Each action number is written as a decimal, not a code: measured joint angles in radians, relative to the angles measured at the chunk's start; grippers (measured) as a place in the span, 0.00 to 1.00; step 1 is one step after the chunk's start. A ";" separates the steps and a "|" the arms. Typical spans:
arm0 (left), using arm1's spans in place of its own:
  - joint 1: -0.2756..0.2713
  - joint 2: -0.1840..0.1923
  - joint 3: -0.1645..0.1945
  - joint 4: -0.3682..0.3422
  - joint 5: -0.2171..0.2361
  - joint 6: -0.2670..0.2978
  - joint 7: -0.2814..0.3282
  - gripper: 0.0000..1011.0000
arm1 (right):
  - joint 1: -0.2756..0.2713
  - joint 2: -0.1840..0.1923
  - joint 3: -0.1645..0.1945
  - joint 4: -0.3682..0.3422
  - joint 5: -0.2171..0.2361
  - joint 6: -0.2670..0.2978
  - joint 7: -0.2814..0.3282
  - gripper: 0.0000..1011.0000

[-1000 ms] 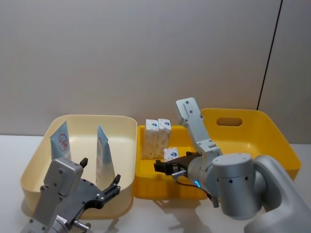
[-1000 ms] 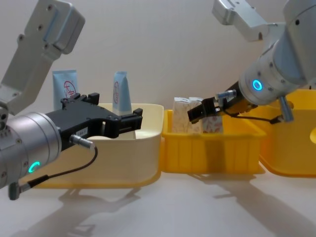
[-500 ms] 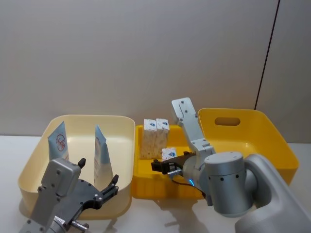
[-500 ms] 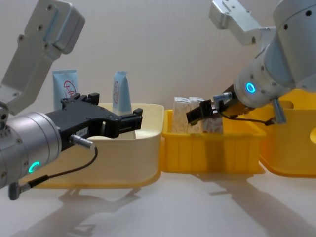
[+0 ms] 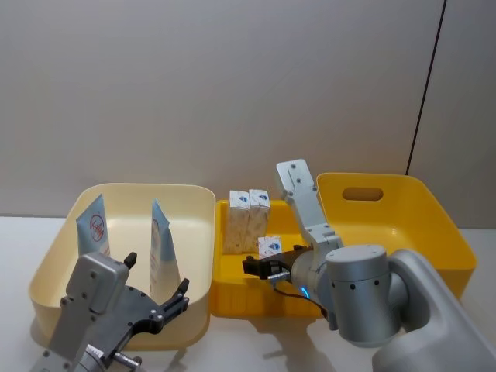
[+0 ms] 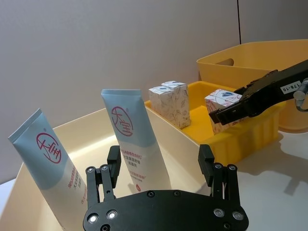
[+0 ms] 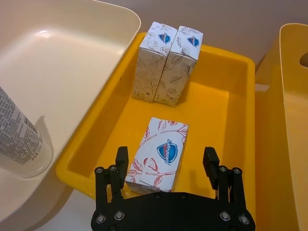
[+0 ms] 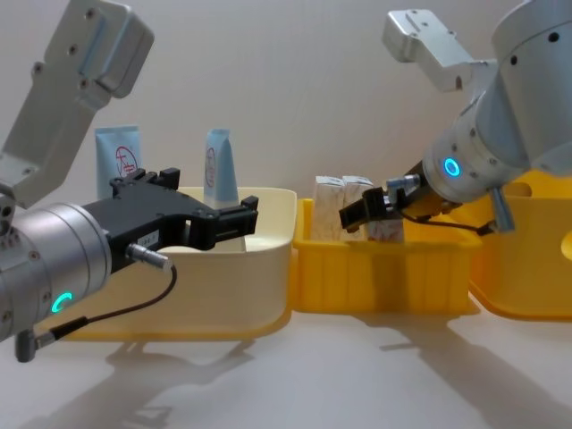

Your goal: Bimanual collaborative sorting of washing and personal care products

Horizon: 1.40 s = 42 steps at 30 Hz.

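Two tall light-blue-and-white tubes with a round red logo stand in the cream bin (image 5: 139,188) at the far left of the table. The outer tube (image 5: 94,225) leans near the bin's left wall, and the inner tube (image 5: 163,244) stands to its right, well apart from it. At the bin's near edge the left gripper (image 6: 160,159) hovers, its black fingers spread wide and holding nothing; from the wrist view the inner tube shows beyond the gap between them.

Just beside the cream bin, in the middle, sits a small yellow tray (image 5: 240,298). A pair of cartons (image 5: 249,217), white with leafy print and a blue mark on top, stands upright and touching at the tray's far left corner. A third carton (image 7: 159,159) sits nearer the front, lower than the pair.

From the right, the right gripper (image 7: 165,155) reaches into the tray with its fingers apart. The third carton lies between them, close to one finger with a clear gap at the other, not clamped.

Farthest right stands a large yellow bin (image 5: 434,225) with a handle slot, against the tray.
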 joint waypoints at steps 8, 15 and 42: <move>0.000 0.000 0.000 0.000 0.000 0.000 0.000 0.99 | 0.000 -0.004 0.006 0.007 0.001 -0.007 0.002 0.81; 0.000 0.000 0.000 0.000 0.000 0.000 0.000 0.99 | -0.001 -0.006 0.010 0.011 0.002 -0.009 0.004 0.60; 0.000 0.000 0.000 0.000 0.000 0.000 0.000 0.99 | -0.001 -0.008 0.013 0.015 0.003 -0.014 0.006 0.40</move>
